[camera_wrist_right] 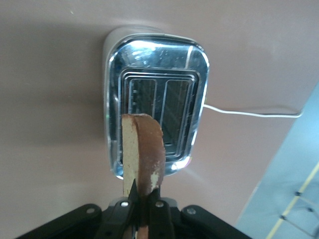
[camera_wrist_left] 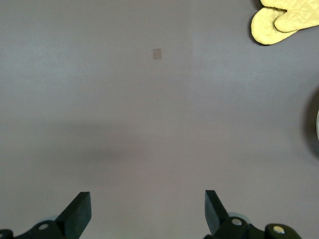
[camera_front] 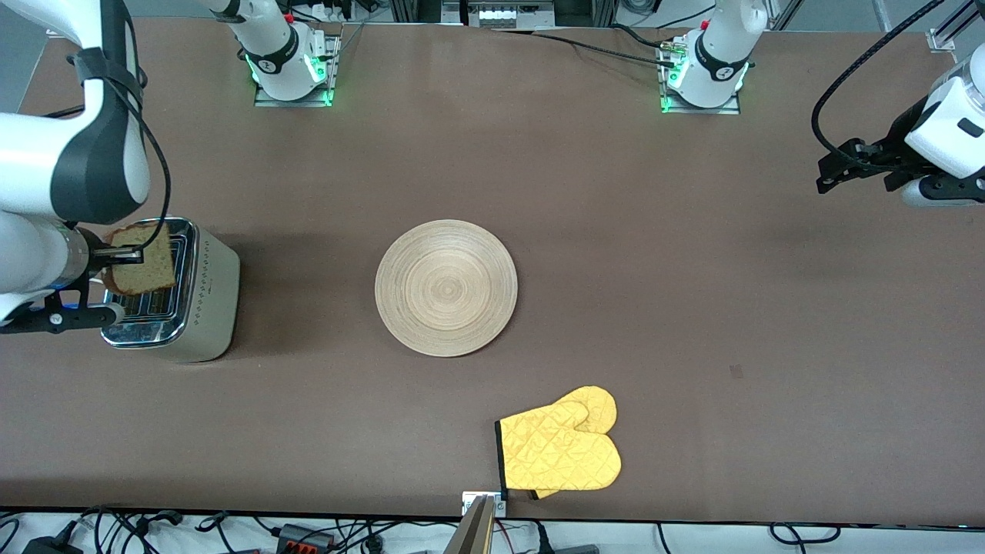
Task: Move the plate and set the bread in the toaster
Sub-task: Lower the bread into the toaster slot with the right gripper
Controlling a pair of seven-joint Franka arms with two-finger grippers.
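The toaster stands at the right arm's end of the table, chrome top and two slots upward; it also shows in the right wrist view. My right gripper is shut on the bread and holds the slice on edge above the toaster's top. In the right wrist view the bread stands between my fingers, the gripper clamped on its lower edge. The round light-wood plate lies bare at the table's middle. My left gripper is open and empty, held high over bare table at the left arm's end.
A yellow quilted oven mitt lies near the table's front edge, nearer the camera than the plate; it also shows in the left wrist view. The toaster's white cord trails off toward the table edge. A small patch marks the table.
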